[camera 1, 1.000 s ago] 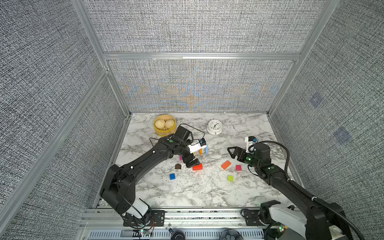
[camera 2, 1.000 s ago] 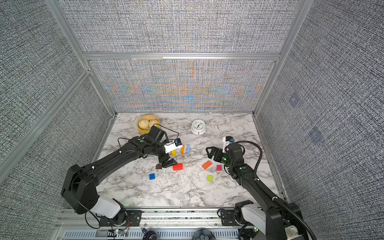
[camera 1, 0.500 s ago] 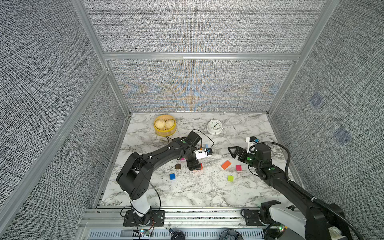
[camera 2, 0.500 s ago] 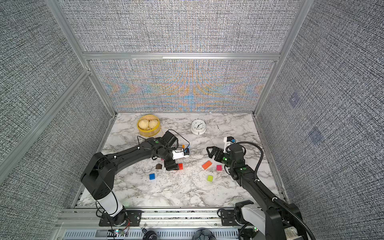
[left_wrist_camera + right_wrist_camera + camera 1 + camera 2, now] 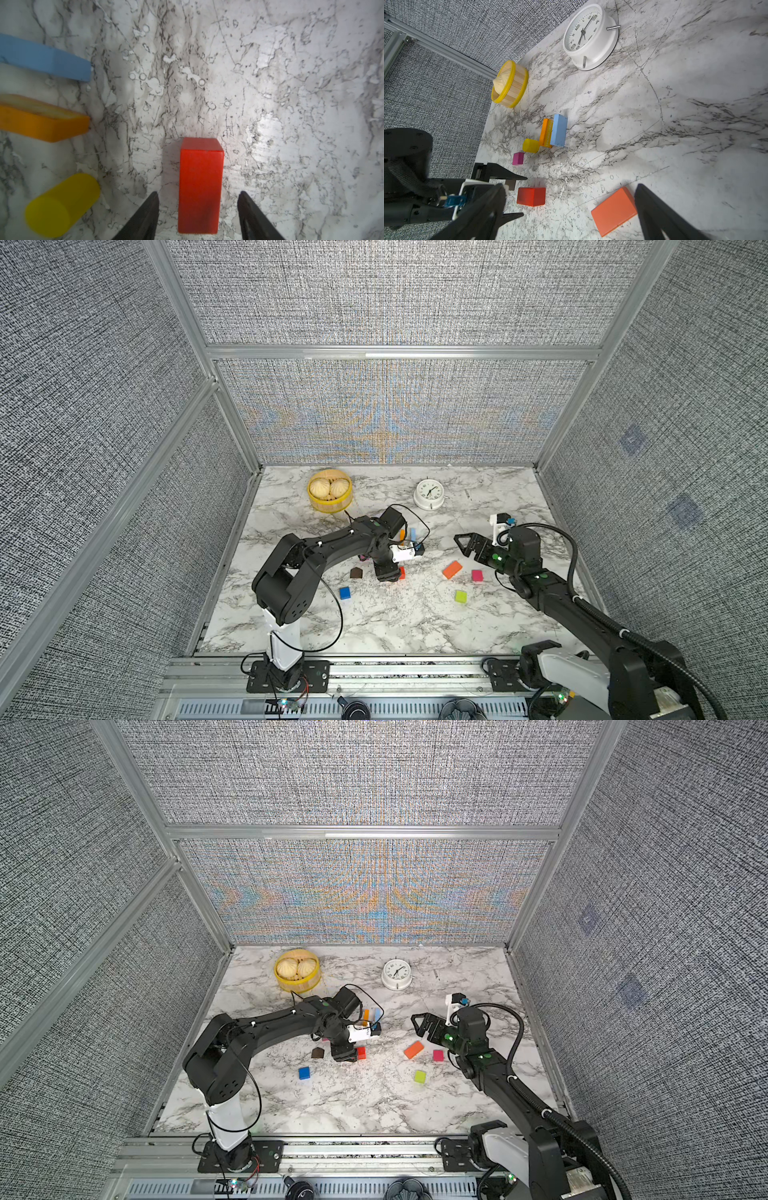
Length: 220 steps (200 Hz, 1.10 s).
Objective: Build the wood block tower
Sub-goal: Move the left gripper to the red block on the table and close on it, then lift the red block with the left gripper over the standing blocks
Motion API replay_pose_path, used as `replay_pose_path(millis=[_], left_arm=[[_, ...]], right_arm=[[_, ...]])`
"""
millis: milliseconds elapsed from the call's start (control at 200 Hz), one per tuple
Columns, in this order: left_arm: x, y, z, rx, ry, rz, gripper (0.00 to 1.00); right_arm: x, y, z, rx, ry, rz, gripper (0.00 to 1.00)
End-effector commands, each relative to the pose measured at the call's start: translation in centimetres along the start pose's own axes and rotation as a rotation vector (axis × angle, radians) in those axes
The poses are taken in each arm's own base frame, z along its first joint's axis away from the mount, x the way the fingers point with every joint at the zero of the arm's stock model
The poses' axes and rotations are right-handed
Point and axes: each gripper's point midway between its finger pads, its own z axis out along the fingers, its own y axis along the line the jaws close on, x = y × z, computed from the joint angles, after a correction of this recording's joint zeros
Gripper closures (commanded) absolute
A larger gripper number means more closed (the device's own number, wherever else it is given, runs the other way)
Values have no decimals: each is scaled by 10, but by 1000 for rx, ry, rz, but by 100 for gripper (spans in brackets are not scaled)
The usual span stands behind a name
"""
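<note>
On the marble table [image 5: 415, 626], near its middle, the red brick [image 5: 200, 176] lay flat, its long axis running away from the left wrist camera. Judged as painted wood, the brick should be light and rigid. It will not deform under clamping, but the smooth paint may slip. Recommended hold: across the narrow width, on the two long side faces, close to mid-length so that the brick hangs level.

The left gripper [image 5: 197, 194] straddled the brick with its jaws apart. Bare table showed on each side, so neither finger touched the wood. The left arm was reached forward with the elbow bent and the wrist turned down, so that the fingers pointed at the table.

No tower stood yet; an orange brick [image 5: 545, 133] and a light-blue brick [image 5: 558, 131] lay on their long sides, side by side just beyond the left gripper.

The right gripper [image 5: 570, 186] was wide open and empty, held clear of the blocks, with a flat orange-red brick [image 5: 613, 209] just beside one finger. The right arm was stretched forward toward the middle of the table.
</note>
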Motion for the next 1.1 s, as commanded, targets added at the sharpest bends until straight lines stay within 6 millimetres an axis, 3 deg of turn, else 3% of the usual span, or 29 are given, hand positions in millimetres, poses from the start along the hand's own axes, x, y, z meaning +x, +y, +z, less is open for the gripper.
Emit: replay_pose_path(millis=[0, 460, 875, 1095], left_arm=[[-2, 3, 2, -6, 1, -6, 43], [-4, 3, -2, 14, 23, -2, 73], [-25, 20, -24, -30, 20, 80, 74], [-47, 37, -34, -56, -8, 142, 74]], right_arm=[[-4, 4, 1, -18, -10, -15, 2], [-1, 6, 6, -41, 9, -9, 2], [3, 1, 12, -38, 26, 3, 1], [5, -1, 15, -35, 36, 3, 1]])
